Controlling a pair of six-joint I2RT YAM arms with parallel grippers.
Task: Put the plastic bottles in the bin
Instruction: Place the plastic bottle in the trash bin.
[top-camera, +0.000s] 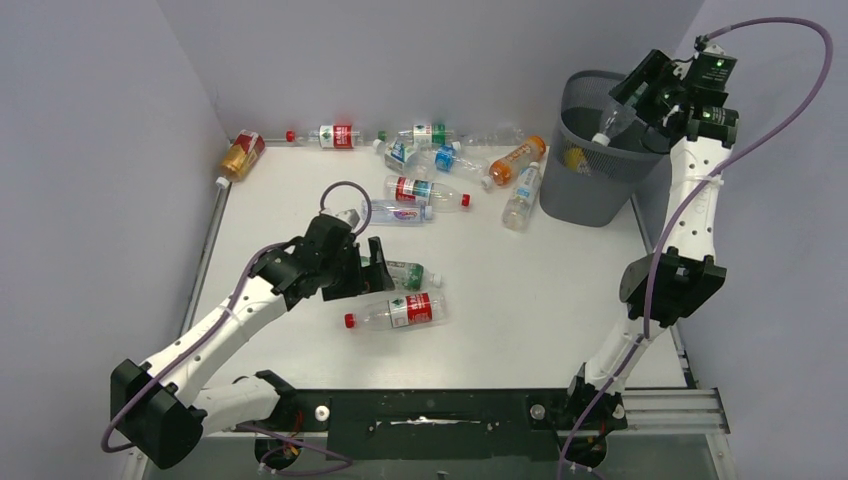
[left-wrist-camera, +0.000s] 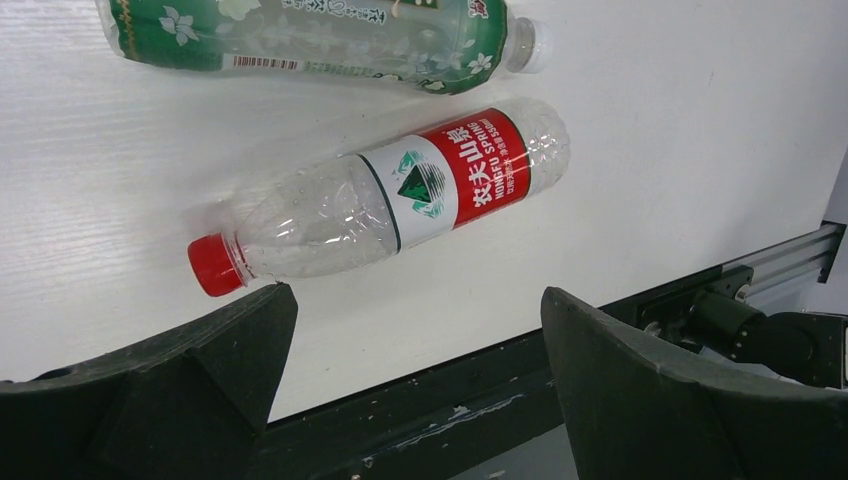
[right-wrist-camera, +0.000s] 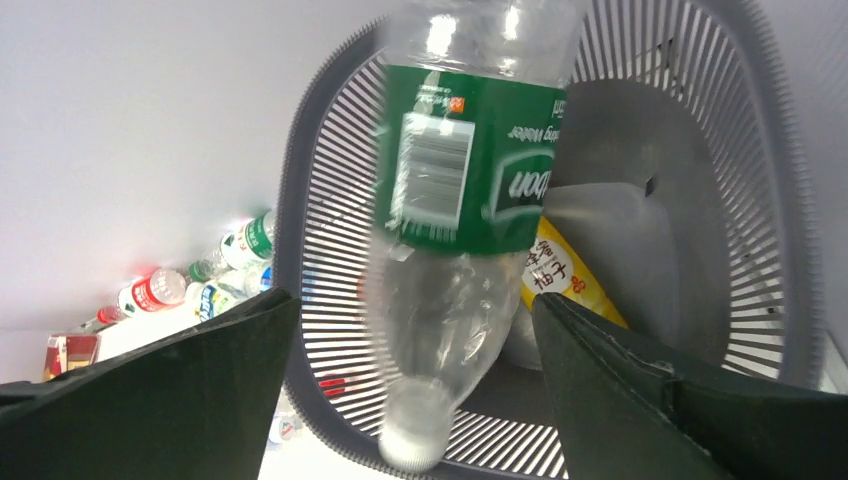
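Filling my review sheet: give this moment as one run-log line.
left gripper open by red-label bottle | right gripper open above bin | green-label bottle cap-down between its jaws, blurred

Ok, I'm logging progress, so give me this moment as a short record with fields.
Left gripper: open, above clear red-capped, red-labelled plastic bottle on white table
Right gripper: open, over dark grey mesh bin
Green-labelled clear bottle: cap down between the right jaws, blurred
In bin: yellow-labelled bottle
On table: many bottles, mostly near back wall
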